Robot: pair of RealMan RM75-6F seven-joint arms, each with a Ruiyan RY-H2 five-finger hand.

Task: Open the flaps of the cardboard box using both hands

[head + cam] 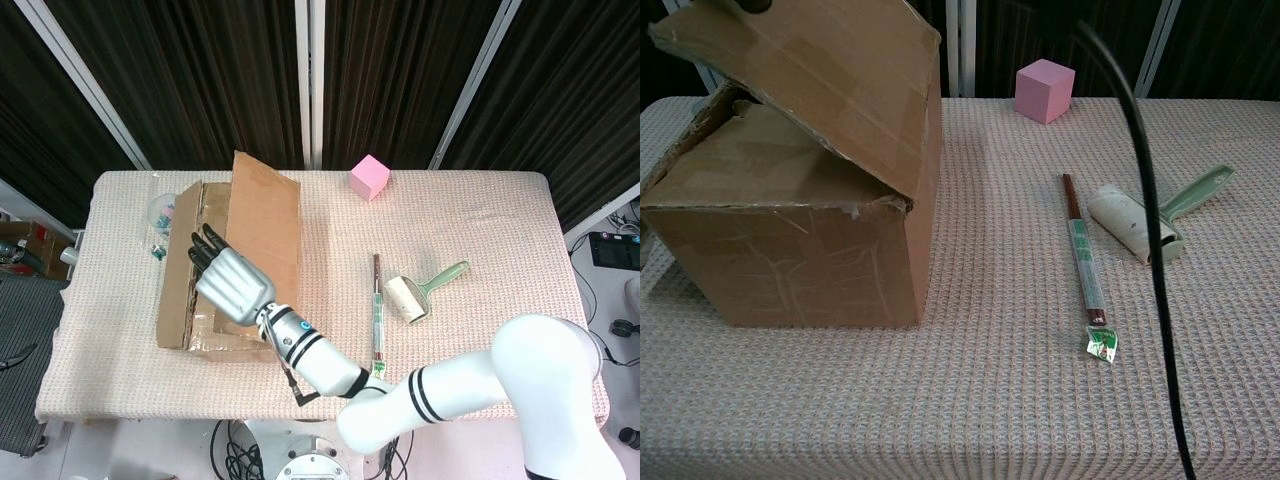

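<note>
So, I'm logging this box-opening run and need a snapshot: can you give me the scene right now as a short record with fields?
box: cardboard box at table's left side
right flap: large flap raised, tilted up
left flap: narrow flap partly up
hand in view: right hand over the box opening, at the raised flap's free edge; contact unclear
left hand: not in view
other items: pink cube, lint roller, wrapped chopsticks
surface: woven tablecloth

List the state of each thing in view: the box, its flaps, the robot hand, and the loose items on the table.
cardboard box: upright on the table, partly opened
right flap: lifted, tilted up
left flap: raised along the box's left side
right robot hand: over the right flap's free edge, fingers partly curled
lint roller: lying flat
wrapped chopsticks: lying flat, unopened
pink cube: resting near the far edge
</note>
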